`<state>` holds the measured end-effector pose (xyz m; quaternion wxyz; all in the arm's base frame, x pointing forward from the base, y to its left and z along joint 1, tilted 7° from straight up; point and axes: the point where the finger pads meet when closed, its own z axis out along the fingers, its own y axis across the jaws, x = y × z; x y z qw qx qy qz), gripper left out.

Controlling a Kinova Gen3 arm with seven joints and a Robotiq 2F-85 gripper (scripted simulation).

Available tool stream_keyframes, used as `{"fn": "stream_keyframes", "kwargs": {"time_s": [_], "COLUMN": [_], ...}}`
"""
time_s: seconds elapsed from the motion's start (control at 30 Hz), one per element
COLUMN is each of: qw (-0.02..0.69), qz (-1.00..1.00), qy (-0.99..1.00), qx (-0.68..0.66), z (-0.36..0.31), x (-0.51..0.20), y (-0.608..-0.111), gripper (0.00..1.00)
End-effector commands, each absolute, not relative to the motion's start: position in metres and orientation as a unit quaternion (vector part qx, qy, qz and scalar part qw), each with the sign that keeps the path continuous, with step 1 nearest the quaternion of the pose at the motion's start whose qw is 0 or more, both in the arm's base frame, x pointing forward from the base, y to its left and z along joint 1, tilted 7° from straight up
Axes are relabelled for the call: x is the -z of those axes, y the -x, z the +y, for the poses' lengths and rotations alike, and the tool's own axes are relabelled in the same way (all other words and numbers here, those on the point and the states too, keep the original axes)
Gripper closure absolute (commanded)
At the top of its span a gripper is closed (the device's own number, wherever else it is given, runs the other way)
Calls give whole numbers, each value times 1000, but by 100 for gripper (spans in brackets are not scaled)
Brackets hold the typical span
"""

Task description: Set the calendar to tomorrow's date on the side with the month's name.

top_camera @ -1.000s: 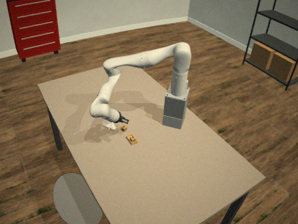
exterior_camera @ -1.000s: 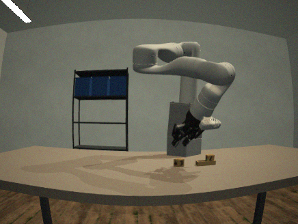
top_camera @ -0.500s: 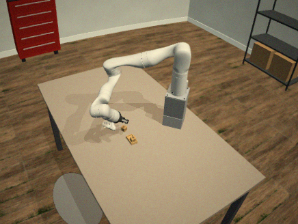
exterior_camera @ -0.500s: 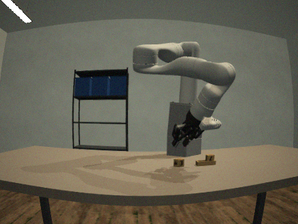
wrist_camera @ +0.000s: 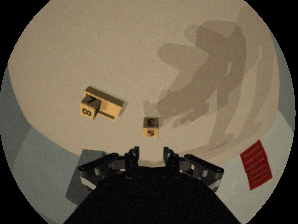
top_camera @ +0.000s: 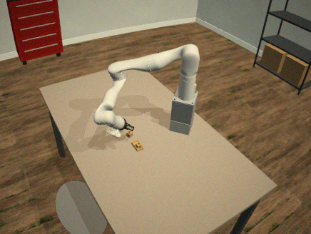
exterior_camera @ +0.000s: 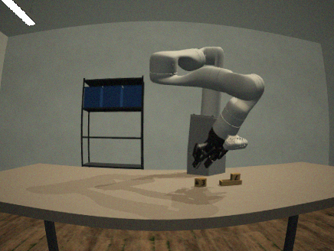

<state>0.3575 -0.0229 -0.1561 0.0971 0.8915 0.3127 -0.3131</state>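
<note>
While the end effector hovers half open and empty, the loose cube sits on the bench, the tray at its ten o'clock. Descending should centre the fingers squarely across opposite faces.

A small tan wooden cube stands on the table, facing "3"; just beside it, a flat tan wooden tray holds a second cube.
</note>
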Motion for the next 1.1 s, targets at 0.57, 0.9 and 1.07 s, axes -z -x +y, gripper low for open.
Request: {"fn": "stream_keyframes", "kwargs": {"time_s": [0.57, 0.9, 1.07], "qw": [97, 97, 97], "qz": [313, 313, 313], "qy": [-891, -891, -891], "qx": [314, 314, 314], "z": [-20, -18, -18], "x": [186, 202, 207], "y": [-359, -360, -361], "gripper": [54, 54, 54]}}
